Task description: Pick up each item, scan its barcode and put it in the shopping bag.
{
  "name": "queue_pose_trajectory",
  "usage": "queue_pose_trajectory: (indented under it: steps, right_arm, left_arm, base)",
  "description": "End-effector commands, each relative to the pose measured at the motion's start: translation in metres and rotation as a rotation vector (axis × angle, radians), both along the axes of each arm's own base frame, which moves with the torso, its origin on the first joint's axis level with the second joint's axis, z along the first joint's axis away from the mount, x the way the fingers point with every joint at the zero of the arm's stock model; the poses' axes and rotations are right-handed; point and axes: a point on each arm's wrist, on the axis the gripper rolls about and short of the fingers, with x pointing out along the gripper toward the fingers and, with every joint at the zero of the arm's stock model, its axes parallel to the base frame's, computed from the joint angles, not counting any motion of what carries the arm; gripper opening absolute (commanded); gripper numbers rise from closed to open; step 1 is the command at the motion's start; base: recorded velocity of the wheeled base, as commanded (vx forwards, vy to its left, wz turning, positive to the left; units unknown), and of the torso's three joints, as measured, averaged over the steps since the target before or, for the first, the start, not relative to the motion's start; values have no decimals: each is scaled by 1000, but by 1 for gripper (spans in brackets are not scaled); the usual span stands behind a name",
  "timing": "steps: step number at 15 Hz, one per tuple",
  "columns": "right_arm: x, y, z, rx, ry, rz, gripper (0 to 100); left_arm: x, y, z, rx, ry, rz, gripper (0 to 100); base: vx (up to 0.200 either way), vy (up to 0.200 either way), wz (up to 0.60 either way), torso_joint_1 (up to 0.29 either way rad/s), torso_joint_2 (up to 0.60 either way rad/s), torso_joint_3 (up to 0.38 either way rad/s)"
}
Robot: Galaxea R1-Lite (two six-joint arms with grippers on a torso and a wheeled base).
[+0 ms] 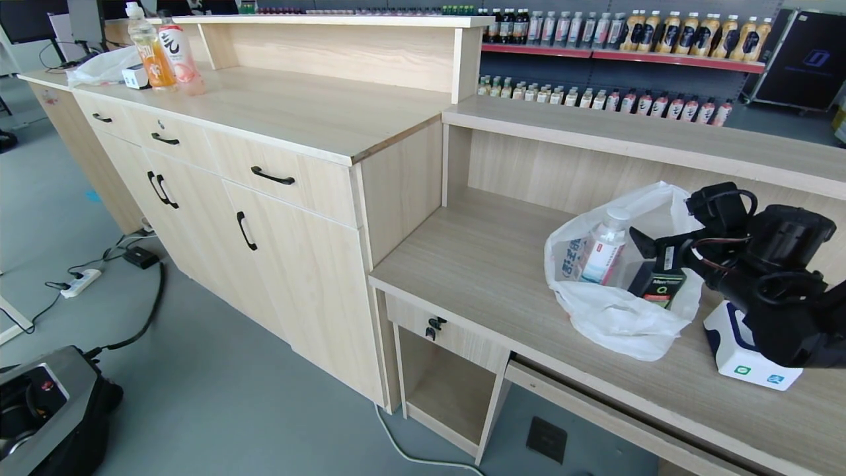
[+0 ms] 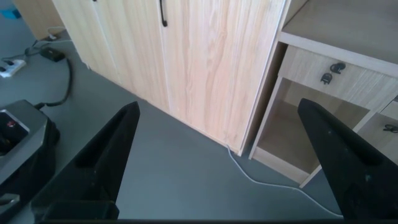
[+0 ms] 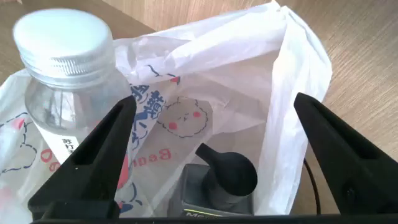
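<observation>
Right gripper (image 3: 211, 109), fingers spread wide and grasping nothing, hangs over the white plastic shopping bag (image 1: 621, 317) on the light wooden counter (image 1: 476, 264). Inside the bag stand a clear white-capped bottle (image 1: 605, 248) and a black dark-capped bottle (image 1: 661, 281). Left gripper (image 2: 217, 109), likewise released, hangs above the grey floor (image 2: 186, 168).

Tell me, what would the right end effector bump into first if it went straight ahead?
Probably the black cap of the dark bottle inside the shopping bag, straight ahead of the right end effector, though depth is unclear.
</observation>
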Motion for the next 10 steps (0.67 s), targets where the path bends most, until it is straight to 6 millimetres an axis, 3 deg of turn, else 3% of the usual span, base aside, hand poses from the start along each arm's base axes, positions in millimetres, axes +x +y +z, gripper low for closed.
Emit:
queue_pose_trajectory:
  steps: [1, 4, 7, 8, 10]
  right_arm:
    - [-16, 2, 32, -46, -89, -3, 100]
    - [-45, 5, 105, -116, -291, 18, 100]
    - [-76, 6, 166, -108, -308, 13, 100]
    - [-84, 6, 175, -92, -289, -10, 100]
    - [-102, 1, 169, -57, -203, -117, 100]
  left_arm:
    - [0, 0, 0, 0, 0, 1, 100]
    - [0, 0, 0, 0, 0, 1, 100]
    - [0, 0, 0, 0, 0, 1, 100]
    - [0, 0, 0, 0, 0, 1, 100]
    - [0, 0, 0, 0, 0, 1, 100]
  base:
    - [0, 0, 0, 0, 0, 0]
    - [0, 0, -600, -2, -1, 4]
    - [0, 0, -600, 4, 4, -2]
    - [0, 0, -600, 2, 2, 12]
    - [0, 0, -600, 2, 2, 2]
